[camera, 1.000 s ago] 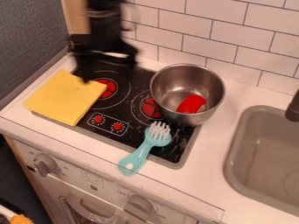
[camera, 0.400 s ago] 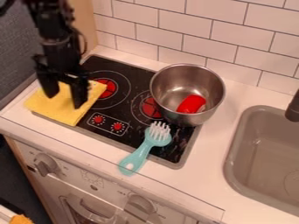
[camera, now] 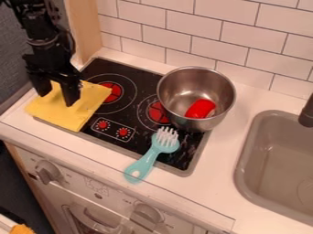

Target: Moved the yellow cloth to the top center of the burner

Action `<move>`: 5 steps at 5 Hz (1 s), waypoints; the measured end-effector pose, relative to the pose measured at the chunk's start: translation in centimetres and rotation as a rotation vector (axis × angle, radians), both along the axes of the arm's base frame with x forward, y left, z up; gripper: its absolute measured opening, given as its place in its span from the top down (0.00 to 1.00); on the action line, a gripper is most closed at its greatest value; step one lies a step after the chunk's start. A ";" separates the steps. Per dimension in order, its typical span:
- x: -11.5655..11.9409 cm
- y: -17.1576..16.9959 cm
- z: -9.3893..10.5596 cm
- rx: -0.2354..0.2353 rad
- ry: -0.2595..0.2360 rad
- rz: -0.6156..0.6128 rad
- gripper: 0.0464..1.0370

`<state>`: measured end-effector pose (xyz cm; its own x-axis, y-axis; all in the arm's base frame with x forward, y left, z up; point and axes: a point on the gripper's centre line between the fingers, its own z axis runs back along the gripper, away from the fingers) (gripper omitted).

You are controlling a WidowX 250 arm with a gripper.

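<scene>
The black gripper (camera: 56,98) hangs over the upper left part of the yellow cloth, its two fingers spread apart with nothing held between them. Lying flat, the yellow cloth (camera: 79,112) covers the left edge of the black stove top and part of the white counter. Its right corner reaches the red centre of the left burner (camera: 114,93). Whether the fingertips touch the cloth, I cannot tell.
A steel pot (camera: 183,91) with a red object (camera: 200,109) inside stands on the stove's right rear. A teal brush (camera: 147,161) lies across the stove's front edge. The grey sink (camera: 275,160) is at the right, and a tiled wall (camera: 202,27) rises behind.
From above the stove's rear, the gripper has moved left and down to the cloth, then slightly further left. The cloth, pot and brush have stayed put.
</scene>
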<state>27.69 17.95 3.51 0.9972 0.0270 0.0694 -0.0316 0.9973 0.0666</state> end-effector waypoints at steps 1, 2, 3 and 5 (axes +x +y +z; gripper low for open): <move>0.4 0.1 -1.3 -0.016 0.013 -0.004 0.04; 1.1 -0.1 -2.6 -0.053 0.010 0.000 0.04; 1.7 -0.5 -3.0 -0.052 0.018 -0.015 0.04; 5.4 -1.5 -3.0 -0.041 -0.027 -0.050 0.04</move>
<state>33.08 16.44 0.47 0.9952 -0.0198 0.0960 0.0174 0.9995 0.0256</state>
